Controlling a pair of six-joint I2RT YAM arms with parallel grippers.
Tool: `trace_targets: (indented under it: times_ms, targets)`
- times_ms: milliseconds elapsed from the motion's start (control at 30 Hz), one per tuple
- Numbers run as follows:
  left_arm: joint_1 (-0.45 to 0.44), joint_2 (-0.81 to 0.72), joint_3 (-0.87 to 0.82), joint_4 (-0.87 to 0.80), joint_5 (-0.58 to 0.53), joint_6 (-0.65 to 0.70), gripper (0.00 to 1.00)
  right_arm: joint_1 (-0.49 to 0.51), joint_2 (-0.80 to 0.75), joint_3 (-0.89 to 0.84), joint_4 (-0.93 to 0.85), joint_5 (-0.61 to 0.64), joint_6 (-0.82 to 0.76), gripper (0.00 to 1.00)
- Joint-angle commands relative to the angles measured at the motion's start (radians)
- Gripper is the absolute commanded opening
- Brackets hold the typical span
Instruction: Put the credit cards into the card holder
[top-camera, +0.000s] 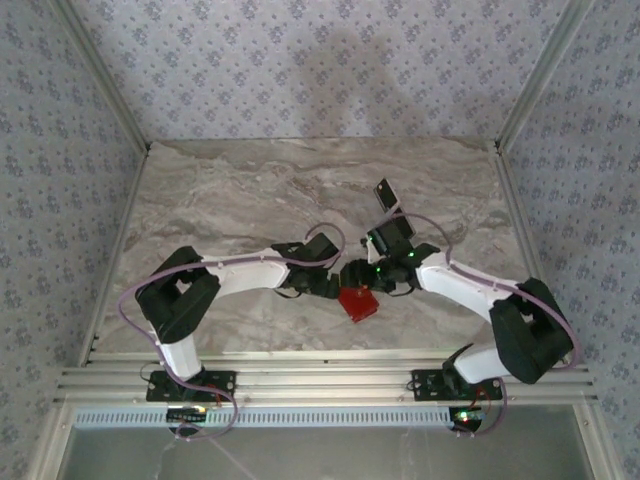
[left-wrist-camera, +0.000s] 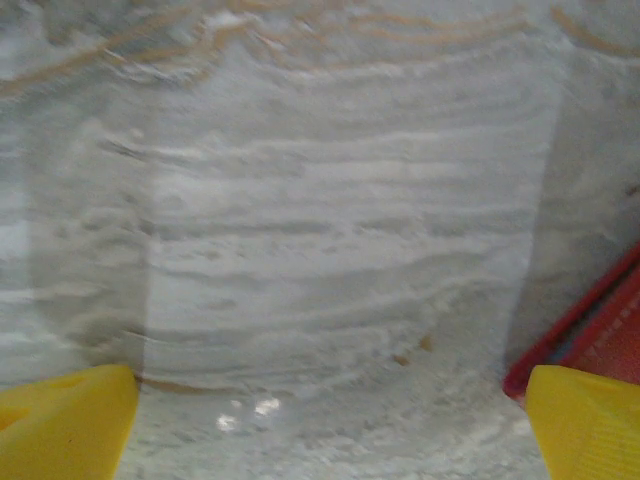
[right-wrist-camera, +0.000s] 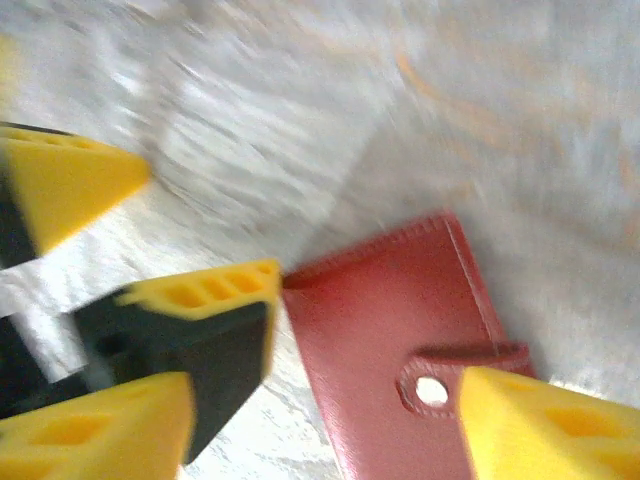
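On the marble tabletop (top-camera: 230, 200) the red card holder (top-camera: 358, 302) lies flat, toward 6 o'clock from the tabletop's centre in the top view, where both arms meet just above it. Two black cards sit apart from it at about 1 o'clock, nearer the back edge. The left end effector (left-wrist-camera: 325, 425) is spread wide with nothing between its yellow fingers (left-wrist-camera: 65, 425). Bare marble fills the gap, and the card holder's red edge shows at 3 o'clock beside the other fingertip. The right end effector (right-wrist-camera: 320, 430) is likewise open and holds nothing. In its wrist view one of its fingertips (right-wrist-camera: 550, 430) hangs over the card holder near the clasp strap (right-wrist-camera: 450, 365), at 5 o'clock. A finger of the left end effector stands at the card holder's corner at 9 o'clock, and whether it touches is unclear through the blur.
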Motion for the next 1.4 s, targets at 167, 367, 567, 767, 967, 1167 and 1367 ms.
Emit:
trace_targets:
  times_ms: [167,367,567,767,967,1167,1367]
  targets:
    - [0.114,-0.268,0.034,-0.069,-0.269,0.112,1.00,-0.152,-0.231,0.169,-0.115,0.146,-0.048,1.00]
    - [0.311,-0.577,-0.175,0.172,-0.539,0.355,1.00,-0.367,-0.310,0.184,-0.156,0.447,-0.113,1.00]
    - [0.635,-0.818,-0.489,0.515,-0.427,0.530,1.00,-0.558,-0.271,0.067,-0.013,0.611,-0.186,1.00]
    - [0.767,-0.671,-0.615,0.790,-0.331,0.568,1.00,-0.632,-0.226,-0.139,0.291,0.678,-0.307,1.00]
    - [0.767,-0.391,-0.683,1.166,-0.265,0.654,1.00,-0.650,-0.122,-0.345,0.708,0.636,-0.415,1.00]
    - [0.841,-0.293,-0.644,1.178,-0.083,0.630,1.00,-0.673,0.036,-0.427,1.075,0.440,-0.515,1.00]
    - [0.908,-0.221,-0.647,1.245,0.033,0.590,1.00,-0.618,0.166,-0.443,1.252,0.446,-0.583,1.00]
